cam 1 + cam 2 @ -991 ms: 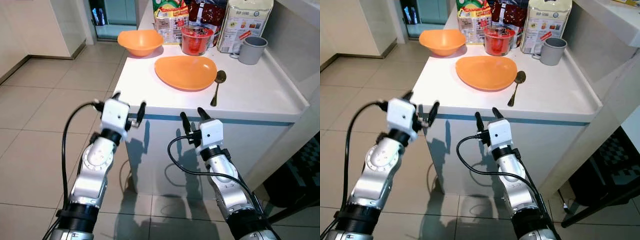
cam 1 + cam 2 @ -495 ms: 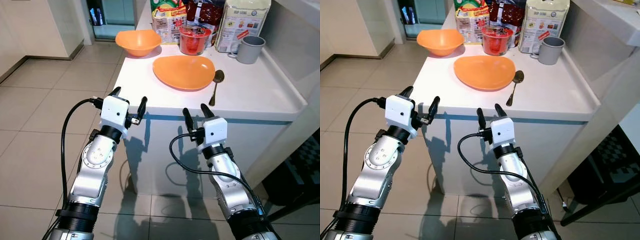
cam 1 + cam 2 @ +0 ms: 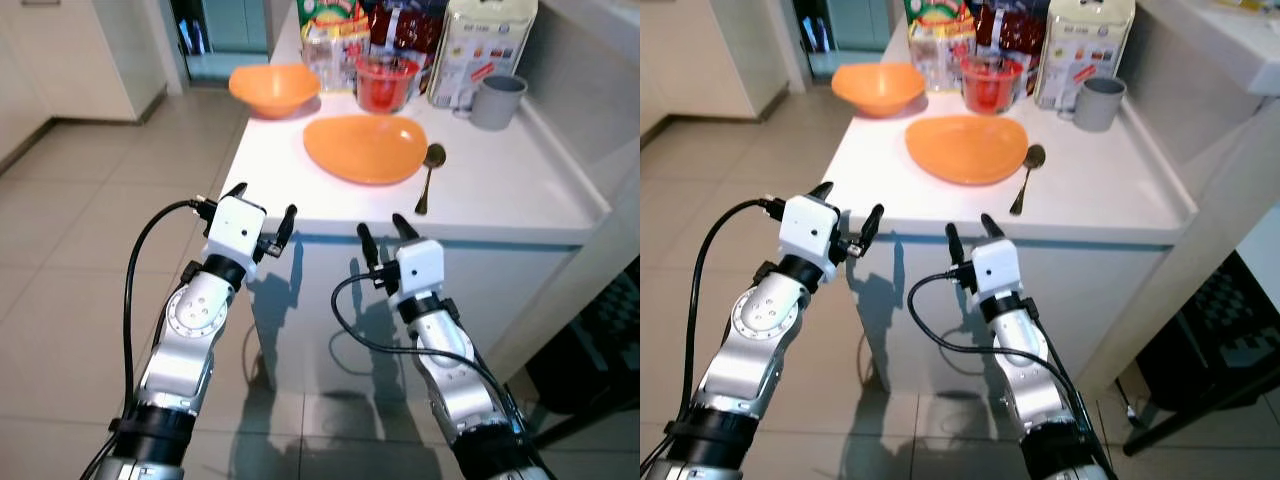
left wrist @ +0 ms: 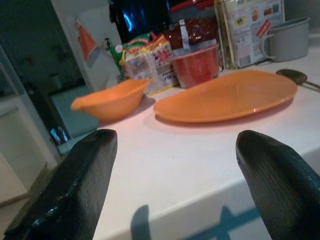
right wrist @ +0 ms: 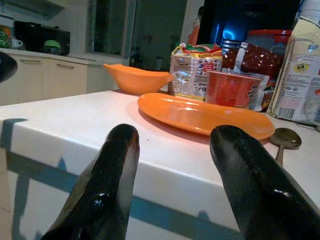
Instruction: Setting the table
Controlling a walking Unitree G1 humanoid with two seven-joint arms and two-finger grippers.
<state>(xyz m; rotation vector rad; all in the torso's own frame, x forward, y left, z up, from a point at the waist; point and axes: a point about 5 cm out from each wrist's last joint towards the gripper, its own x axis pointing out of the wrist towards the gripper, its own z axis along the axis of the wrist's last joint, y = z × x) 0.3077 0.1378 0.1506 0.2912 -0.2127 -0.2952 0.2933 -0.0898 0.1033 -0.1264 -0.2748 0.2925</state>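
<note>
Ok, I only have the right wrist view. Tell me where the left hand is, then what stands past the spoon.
Observer: The left hand is open and is held just off the near left corner of the table, touching nothing.
Operator: Now the spoon side.
Observer: A grey mug stands behind the spoon, at the back right, beside the white bag.
Operator: Give me the right hand's position.
Observer: The right hand is open, just before the table's front edge, with its fingertips about level with the top.
</note>
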